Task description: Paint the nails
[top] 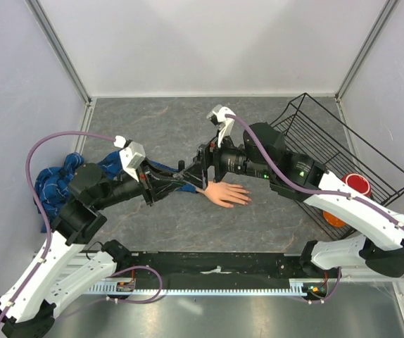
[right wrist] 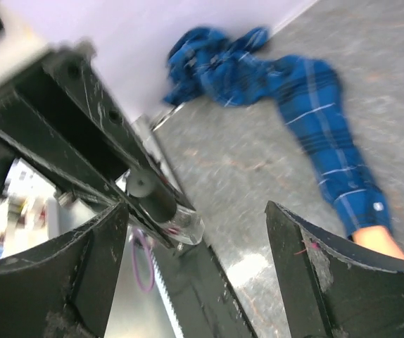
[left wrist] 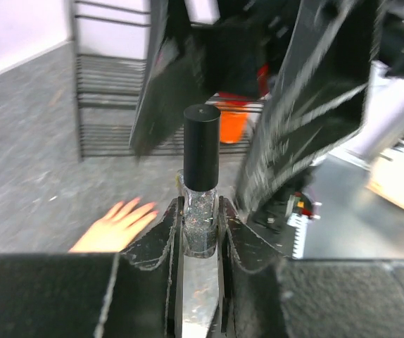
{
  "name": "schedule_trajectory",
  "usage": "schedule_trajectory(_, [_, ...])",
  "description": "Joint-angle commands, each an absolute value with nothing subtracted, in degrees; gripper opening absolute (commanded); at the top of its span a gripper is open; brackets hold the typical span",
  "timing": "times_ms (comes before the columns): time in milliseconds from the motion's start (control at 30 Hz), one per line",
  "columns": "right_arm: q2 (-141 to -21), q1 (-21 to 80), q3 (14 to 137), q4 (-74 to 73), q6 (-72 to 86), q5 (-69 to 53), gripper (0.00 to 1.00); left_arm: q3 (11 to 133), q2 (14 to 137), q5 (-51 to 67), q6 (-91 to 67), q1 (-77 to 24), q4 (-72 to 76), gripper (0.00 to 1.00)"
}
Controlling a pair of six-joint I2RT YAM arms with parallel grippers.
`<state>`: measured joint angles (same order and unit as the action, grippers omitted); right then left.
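Note:
The pale peach mannequin hand [top: 228, 193] lies flat on the grey table, at the end of a blue plaid sleeve [right wrist: 314, 120]. Its nails [top: 247, 195] at the fingertips are too small to make out. A small glitter polish bottle [left wrist: 200, 229] with a tall black cap [left wrist: 201, 148] stands upright in my left gripper [left wrist: 200, 215], which is shut on its glass body. This happens just left of the hand's wrist [top: 188, 174]. My right gripper [right wrist: 195, 208] is open wide, its fingers [left wrist: 307, 105] on either side of the cap without touching it.
A black wire basket [top: 343, 141] stands at the right, with a red cup [top: 357, 184] and an orange object [top: 334, 218] in it. The sleeve's bunched plaid cloth [top: 51, 183] lies against the left wall. White walls close the table in on three sides.

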<state>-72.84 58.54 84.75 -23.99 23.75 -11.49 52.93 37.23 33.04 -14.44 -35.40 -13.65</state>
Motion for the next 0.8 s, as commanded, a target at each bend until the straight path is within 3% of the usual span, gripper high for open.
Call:
schedule_trajectory(0, [-73.5,62.1,91.1,-28.1,26.8,3.8,0.86,52.5,36.7,26.5,-10.5,-35.6,-14.9,0.02])
schedule_trajectory(167, [-77.8,66.3,95.4,-31.6,25.6,13.8,0.83,51.3,36.0,24.2,-11.6,-35.6,-14.9,0.02])
schedule_trajectory(433, [-82.9,70.8,100.5,-33.0,22.4,20.7,0.56,50.4,35.9,24.2,-13.4,-35.6,-14.0,0.02])
schedule_trajectory(633, [-83.5,71.4,99.8,-33.0,21.8,20.3,0.21,50.5,35.6,25.7,-13.6,-35.6,-13.6,0.02])
schedule_trajectory(667, [-83.2,71.4,99.6,-33.0,21.6,20.1,0.09,50.5,35.5,26.5,-13.6,-35.6,-13.5,0.02])
schedule_trajectory(700, [-83.0,71.5,98.6,-32.3,21.1,19.8,0.02,50.6,35.5,27.6,-13.8,-35.6,-13.4,0.02])
schedule_trajectory(767, [-81.4,71.4,96.5,-31.2,20.0,16.6,0.00,50.7,35.8,33.6,-14.1,-35.6,-12.1,0.02])
